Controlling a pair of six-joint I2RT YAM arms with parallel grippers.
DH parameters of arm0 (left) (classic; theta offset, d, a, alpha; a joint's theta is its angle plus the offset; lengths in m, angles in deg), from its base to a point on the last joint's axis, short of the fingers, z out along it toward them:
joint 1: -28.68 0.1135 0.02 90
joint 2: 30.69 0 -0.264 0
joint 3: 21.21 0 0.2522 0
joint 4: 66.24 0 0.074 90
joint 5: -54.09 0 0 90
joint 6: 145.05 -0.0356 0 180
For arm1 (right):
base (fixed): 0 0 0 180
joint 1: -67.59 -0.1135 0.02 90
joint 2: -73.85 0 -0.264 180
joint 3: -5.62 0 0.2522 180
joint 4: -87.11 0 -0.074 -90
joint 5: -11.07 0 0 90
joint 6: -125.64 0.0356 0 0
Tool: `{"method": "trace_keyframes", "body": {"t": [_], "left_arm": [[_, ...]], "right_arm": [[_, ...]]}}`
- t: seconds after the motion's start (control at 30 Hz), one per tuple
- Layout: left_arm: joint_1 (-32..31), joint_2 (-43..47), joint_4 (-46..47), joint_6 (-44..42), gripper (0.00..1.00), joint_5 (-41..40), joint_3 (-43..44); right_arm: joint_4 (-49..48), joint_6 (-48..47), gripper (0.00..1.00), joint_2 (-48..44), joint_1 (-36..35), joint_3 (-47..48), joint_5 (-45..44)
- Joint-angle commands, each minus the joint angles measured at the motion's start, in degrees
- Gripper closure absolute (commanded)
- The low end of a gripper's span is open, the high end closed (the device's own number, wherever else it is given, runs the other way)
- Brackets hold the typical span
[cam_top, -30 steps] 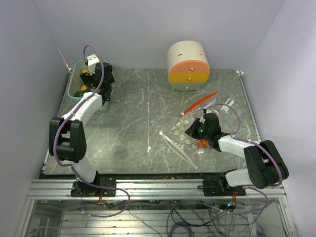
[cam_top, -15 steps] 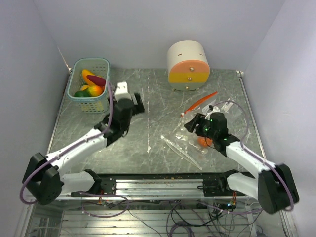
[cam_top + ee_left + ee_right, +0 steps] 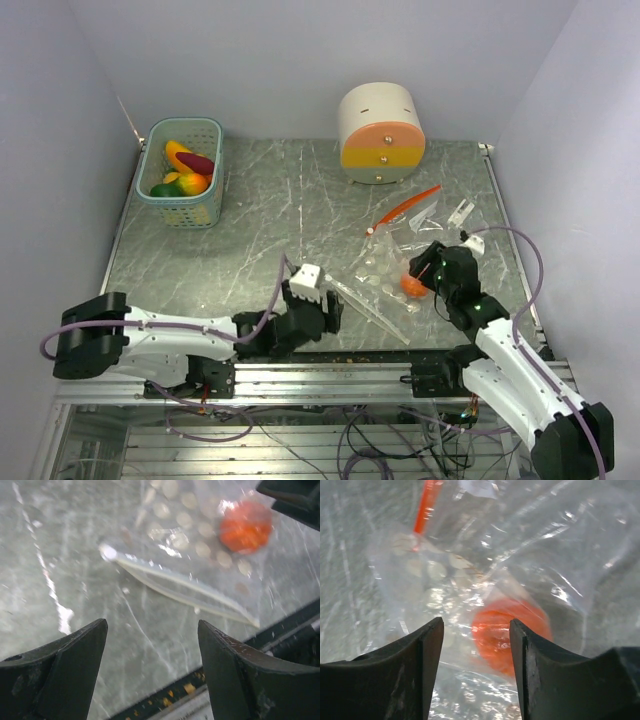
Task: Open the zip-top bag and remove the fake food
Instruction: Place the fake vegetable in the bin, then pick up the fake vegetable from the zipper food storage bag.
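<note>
Orange plastic shows through the clear zip-top bag [image 3: 392, 262]: one piece of fake food [image 3: 510, 630] lies inside it on the surface [image 3: 250, 230], while other pieces [image 3: 185, 170] sit in the basket [image 3: 185, 212] far left. The right tool [image 3: 476, 625] hovers just above that piece, spread, pinching nothing. The left tool [image 3: 151, 630], also spread and empty, faces the bag's ribbed edge [image 3: 180, 587]. The last retrieval seems in hand; next, one tool must pin the bag while the other reaches in.
</note>
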Motion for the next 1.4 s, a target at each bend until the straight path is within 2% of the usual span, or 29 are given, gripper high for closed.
{"method": "trace_keyframes", "body": {"t": [0.0, 0.2, 0.4, 0.53, 0.8, 0.83, 0.97, 1.03, 1.17, 1.27, 1.37], "left_arm": [[-5.7, -3.5, 3.5, 7.3, 0.18, -5.5, -1.8], [-7.1, -11.5, 12.8, 9.8, 0.20, -1.6, -3.9], [-7.2, -19.5, 15.3, 9.0, 0.21, -2.5, -1.5], [-7.2, -20.4, 17.8, 9.0, 0.21, -2.3, -2.3], [-6.9, -21.9, 24.0, 7.2, 0.22, -2.5, -3.7], [-6.6, -22.6, 24.7, 6.9, 0.23, -2.5, -3.5], [-4.9, -25.3, 28.6, 5.4, 0.34, -0.6, -2.7], [-3.7, -26.3, 30.7, 5.3, 0.42, 1.3, -2.7], [-2.0, -28.0, 34.2, 5.4, 0.56, 3.5, -2.9], [-1.7, -28.1, 34.0, 5.1, 0.61, 3.5, -2.1], [-1.7, -27.6, 33.0, 4.0, 0.62, 3.5, -0.8]], "right_arm": [[3.4, 4.1, 0.47, -0.3, 0.3, -4.1, -7.6], [0.2, 5.4, 0.73, 4.0, 0.3, -6.0, -3.8], [-6.5, 6.6, 0.87, 7.4, 0.3, -8.5, 2.9], [-7.0, 6.3, 0.95, 9.3, 0.3, -7.7, 4.6], [0.2, 4.8, 0.89, -2.7, 0.3, -3.5, 8.8], [1.2, 4.5, 0.86, -3.9, 0.2, -2.9, 8.6], [4.1, 2.3, 0.59, -6.4, 0.3, -0.2, 6.1], [4.7, 1.1, 0.56, -6.0, 0.3, 0.9, 4.2], [-0.4, -2.1, 0.68, -1.5, 0.3, 1.8, 3.2], [-5.0, -3.5, 0.78, 5.0, 0.3, 2.6, 3.3], [-9.5, -4.2, 0.84, 12.4, 0.4, 3.1, 3.4]]}}
